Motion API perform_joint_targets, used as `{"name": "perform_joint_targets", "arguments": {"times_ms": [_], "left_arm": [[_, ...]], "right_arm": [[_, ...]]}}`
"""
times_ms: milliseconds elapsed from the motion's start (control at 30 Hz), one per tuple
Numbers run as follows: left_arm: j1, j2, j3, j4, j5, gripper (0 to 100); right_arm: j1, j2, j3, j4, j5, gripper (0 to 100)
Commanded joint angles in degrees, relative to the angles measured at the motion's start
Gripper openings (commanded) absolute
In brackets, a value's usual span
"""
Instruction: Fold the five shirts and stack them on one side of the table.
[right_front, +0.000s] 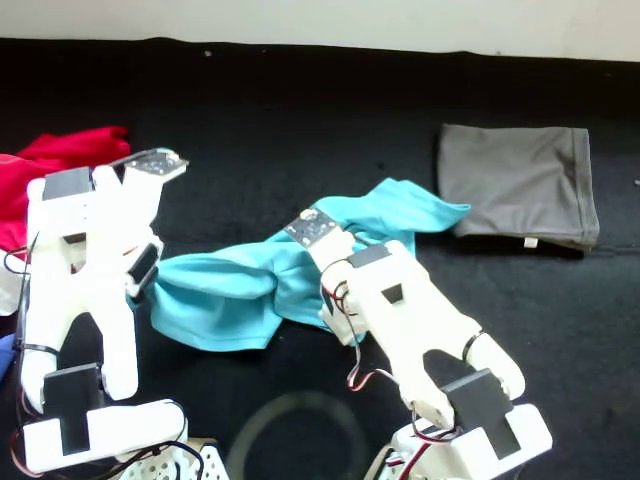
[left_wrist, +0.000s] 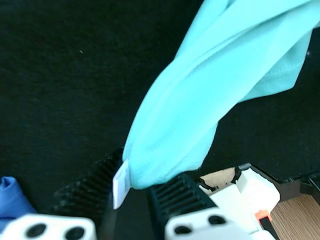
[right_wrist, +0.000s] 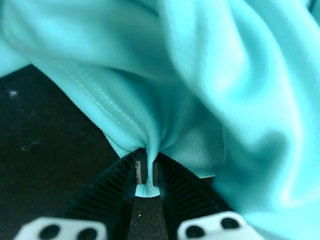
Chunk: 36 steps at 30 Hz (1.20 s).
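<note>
A turquoise shirt (right_front: 250, 285) lies bunched across the middle of the black table. My left gripper (left_wrist: 134, 186) is shut on one edge of the turquoise shirt (left_wrist: 210, 95), lifting it off the table; in the high view this gripper (right_front: 148, 272) is at the shirt's left end. My right gripper (right_wrist: 146, 181) is shut on a pinched fold of the same shirt (right_wrist: 200, 85), near its middle (right_front: 322, 262). A folded grey shirt (right_front: 520, 185) lies flat at the far right. A red shirt (right_front: 50, 160) is heaped at the far left.
A bit of blue cloth (left_wrist: 11, 200) shows beside my left gripper and at the table's left edge (right_front: 5, 355). A wooden surface (left_wrist: 295, 220) lies beyond the black mat. Open black table (right_front: 280, 110) stretches behind the turquoise shirt.
</note>
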Motion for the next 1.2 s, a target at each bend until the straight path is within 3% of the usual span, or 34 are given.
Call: {"name": "perform_joint_targets", "arguments": {"times_ms": [0, 267, 467, 767, 967, 1167], "left_arm": [[-0.31, -0.4, 0.48, -0.35, 0.44, 1], [3.03, -1.01, -9.1, 1.49, 6.42, 1], [8.31, -1.01, -26.33, 6.68, 11.87, 1], [9.36, -0.57, -42.07, 9.14, 15.38, 1], [11.03, -0.31, -28.79, 7.74, 15.03, 1], [19.3, -0.31, -6.99, -2.37, 15.38, 1]], "right_arm": [[1.01, -7.52, -0.92, 4.0, -0.35, 0.6], [15.16, -28.26, -12.97, 13.32, 2.9, 0.5], [25.01, -24.57, -31.6, 15.52, 6.68, 0.5], [27.21, -10.86, -62.11, 24.84, 8.35, 0.5], [26.68, -4.0, -62.81, 27.65, 8.35, 0.5], [26.68, -2.24, -56.4, 25.63, 8.62, 0.5]]}}
